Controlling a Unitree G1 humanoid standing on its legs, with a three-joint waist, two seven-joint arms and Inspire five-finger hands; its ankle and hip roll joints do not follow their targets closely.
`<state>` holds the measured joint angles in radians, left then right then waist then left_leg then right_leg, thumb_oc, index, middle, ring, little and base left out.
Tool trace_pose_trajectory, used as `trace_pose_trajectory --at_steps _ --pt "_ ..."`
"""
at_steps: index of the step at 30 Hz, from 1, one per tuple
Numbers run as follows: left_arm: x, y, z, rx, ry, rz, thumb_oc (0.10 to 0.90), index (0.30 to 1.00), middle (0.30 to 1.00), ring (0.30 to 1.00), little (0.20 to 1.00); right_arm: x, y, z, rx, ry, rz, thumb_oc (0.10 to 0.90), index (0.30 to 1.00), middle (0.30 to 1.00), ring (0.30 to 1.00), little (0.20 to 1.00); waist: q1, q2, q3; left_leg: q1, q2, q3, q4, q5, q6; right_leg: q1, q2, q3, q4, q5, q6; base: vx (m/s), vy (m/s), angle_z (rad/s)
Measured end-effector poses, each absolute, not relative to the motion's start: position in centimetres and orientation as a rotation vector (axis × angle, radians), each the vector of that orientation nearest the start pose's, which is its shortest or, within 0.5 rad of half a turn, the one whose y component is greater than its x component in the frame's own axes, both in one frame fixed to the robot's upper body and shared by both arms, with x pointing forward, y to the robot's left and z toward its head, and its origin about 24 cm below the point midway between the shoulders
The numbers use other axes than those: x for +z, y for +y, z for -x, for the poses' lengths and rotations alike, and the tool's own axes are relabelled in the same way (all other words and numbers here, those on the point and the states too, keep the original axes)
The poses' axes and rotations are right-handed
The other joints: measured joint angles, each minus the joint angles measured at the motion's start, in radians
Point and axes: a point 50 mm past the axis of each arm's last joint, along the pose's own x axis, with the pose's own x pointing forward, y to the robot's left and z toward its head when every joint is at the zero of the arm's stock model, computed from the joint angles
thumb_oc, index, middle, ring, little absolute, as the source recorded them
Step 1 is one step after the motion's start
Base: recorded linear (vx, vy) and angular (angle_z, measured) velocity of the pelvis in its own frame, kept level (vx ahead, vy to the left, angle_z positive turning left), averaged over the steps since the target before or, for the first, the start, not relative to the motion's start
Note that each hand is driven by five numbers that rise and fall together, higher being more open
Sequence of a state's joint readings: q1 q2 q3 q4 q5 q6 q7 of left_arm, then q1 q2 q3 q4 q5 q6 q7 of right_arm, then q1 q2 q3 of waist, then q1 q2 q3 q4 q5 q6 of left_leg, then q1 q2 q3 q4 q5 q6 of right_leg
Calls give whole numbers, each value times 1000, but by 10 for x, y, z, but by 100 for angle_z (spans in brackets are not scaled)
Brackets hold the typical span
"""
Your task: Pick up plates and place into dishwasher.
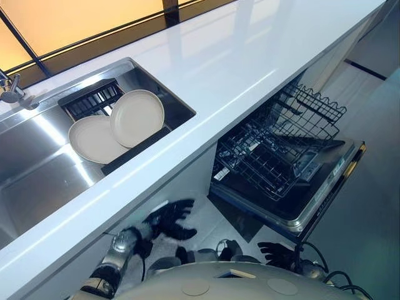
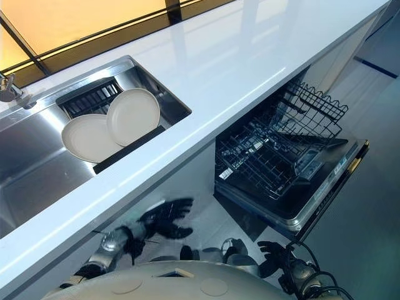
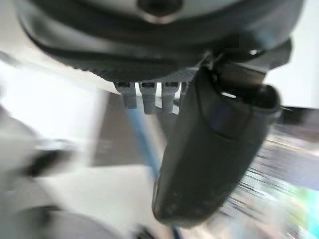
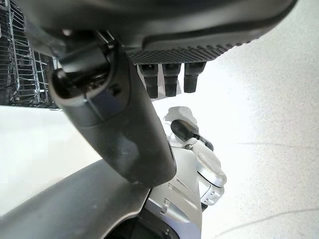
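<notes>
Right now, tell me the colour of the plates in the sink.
Cream plates, shown best in the left eye view.

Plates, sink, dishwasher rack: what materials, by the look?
Plates: likely glazed ceramic or melamine; cream, smooth, soft sheen, can't tell which. Sink: stainless steel, brushed, streaky bright reflections. Dishwasher rack: dark coated wire, thin grid of rods and tines.

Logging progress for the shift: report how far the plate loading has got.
Done: the dishwasher door is down and its rack is pulled out, holding no plates. In hand: nothing; the left robot hand and right robot hand hang open below the counter. Left: both plates sit in the sink.
</notes>
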<state>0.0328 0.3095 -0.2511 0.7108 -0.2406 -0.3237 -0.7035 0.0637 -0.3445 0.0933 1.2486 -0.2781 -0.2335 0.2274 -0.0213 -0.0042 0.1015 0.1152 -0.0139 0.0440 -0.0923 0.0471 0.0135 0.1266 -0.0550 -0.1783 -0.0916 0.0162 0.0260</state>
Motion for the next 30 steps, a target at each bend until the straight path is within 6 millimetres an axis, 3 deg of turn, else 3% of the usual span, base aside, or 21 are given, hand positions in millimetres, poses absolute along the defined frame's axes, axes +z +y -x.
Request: trace_pose_trajectory --at_steps 3,8,12,15,17,19,21,25,27,30 --pt "-51 153 -191 -950 368 197 800 900 900 900 900 -151 -261 -77 307 1158 443 800 900 900 900 900 6 3 22 -2 -1 -10 3 3 -1 -1 0 -5 0 1 -2 -18 -15 9" --pt "7 103 -195 -1256 188 730 800 900 900 900 900 -151 -261 -78 316 1164 458 800 900 900 900 900 45 -3 40 -4 0 -12 3 4 -1 0 1 -15 0 1 -2 27 -48 7" --pt "60 77 -199 -1472 -25 1177 800 900 900 900 900 -152 -257 -82 338 1160 480 800 900 900 900 900 45 -7 39 -1 1 -11 3 4 -2 3 8 -15 0 1 -2 26 -71 -1" --pt "97 71 -203 -1555 -201 1268 800 900 900 900 900 -153 -255 -83 347 1158 499 800 900 900 900 900 45 -15 36 0 5 -10 3 6 -4 5 13 -15 0 1 -2 5 -29 -2" --pt "120 78 -212 -1470 -324 1152 800 900 900 900 900 -154 -252 -82 357 1159 511 800 900 900 900 900 46 -22 31 -1 8 -11 3 7 -7 5 15 -16 0 1 -2 0 0 0" --pt "130 99 -226 -1237 -431 883 800 900 900 900 900 -154 -250 -81 356 1158 516 800 900 900 900 900 46 -22 29 -2 10 -12 3 8 -9 6 16 -18 0 1 -2 -5 39 2" --pt "132 135 -241 -877 -487 444 800 900 900 900 900 -155 -250 -76 337 1158 517 800 900 900 900 900 43 -18 27 -2 13 -17 1 9 -12 8 17 -23 0 -3 3 43 61 4" --pt "141 216 -256 -241 -528 -225 800 900 900 900 900 -156 -250 -67 295 1136 510 800 900 900 900 900 48 -14 26 -5 15 -28 1 10 -15 7 18 -28 -1 -3 -1 62 36 9" --pt "155 235 -254 -79 -568 -440 800 900 900 900 900 -157 -250 -61 289 1155 500 800 900 900 900 900 58 -14 22 -6 12 -30 3 11 -14 8 15 -27 -3 -1 -5 57 33 6" --pt "174 239 -256 -17 -631 -620 800 900 900 900 900 -158 -248 -59 300 1165 502 800 900 900 900 900 69 -9 9 -7 5 -34 3 12 -10 8 13 -22 -2 -1 -5 53 48 5"
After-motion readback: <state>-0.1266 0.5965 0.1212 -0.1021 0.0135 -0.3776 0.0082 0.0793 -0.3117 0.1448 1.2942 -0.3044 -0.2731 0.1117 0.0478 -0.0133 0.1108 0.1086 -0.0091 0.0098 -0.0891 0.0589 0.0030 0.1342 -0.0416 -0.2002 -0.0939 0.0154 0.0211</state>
